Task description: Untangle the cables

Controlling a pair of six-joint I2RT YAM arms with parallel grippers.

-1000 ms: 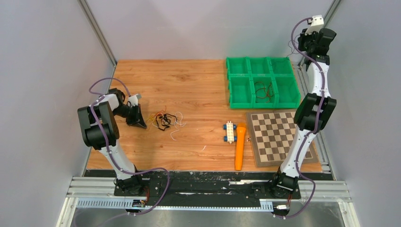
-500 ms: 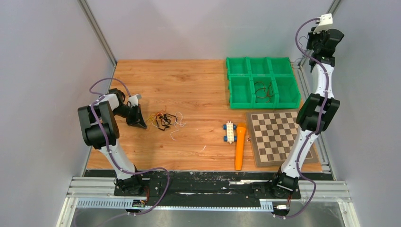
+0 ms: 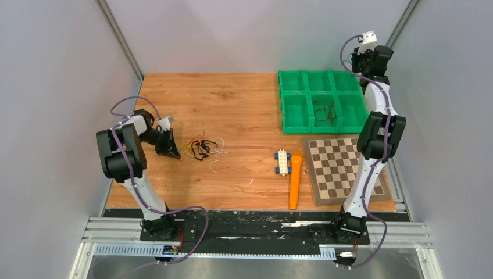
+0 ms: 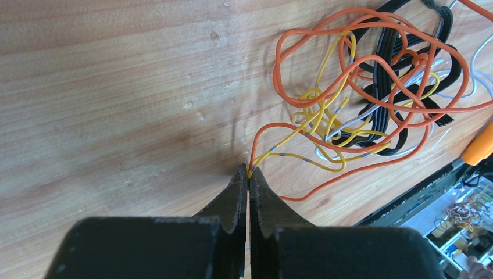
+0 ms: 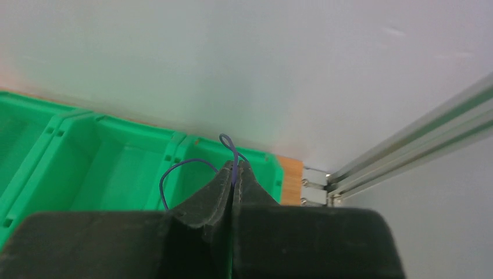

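Nearest the arm bases, an orange cylinder [image 3: 295,181] was seen lying lengthwise on the table [image 3: 232,99], with a white toy block on blue wheels [image 3: 282,162] just beside its far end and a chessboard [image 3: 343,168] to the right. A little farther back and well to the left, the cables [image 3: 202,146] were found as a loose clump of orange, yellow, black and white strands resting on the wood, with a loose white strand [image 3: 214,165] trailing off its near side. The left tool [image 4: 248,174] was held low at the clump's left edge, its fingers pressed together on the ends of an orange and a yellow strand. Beyond the chessboard, a green bin [image 3: 283,110] of six compartments was placed, and a few black and red wires [image 3: 324,111] were seen in its near middle compartment. Farthest back, the right tool [image 5: 234,168] was raised high over the bin's far right corner, its fingers closed upon a thin purple wire [image 5: 180,165] that looped out to either side.
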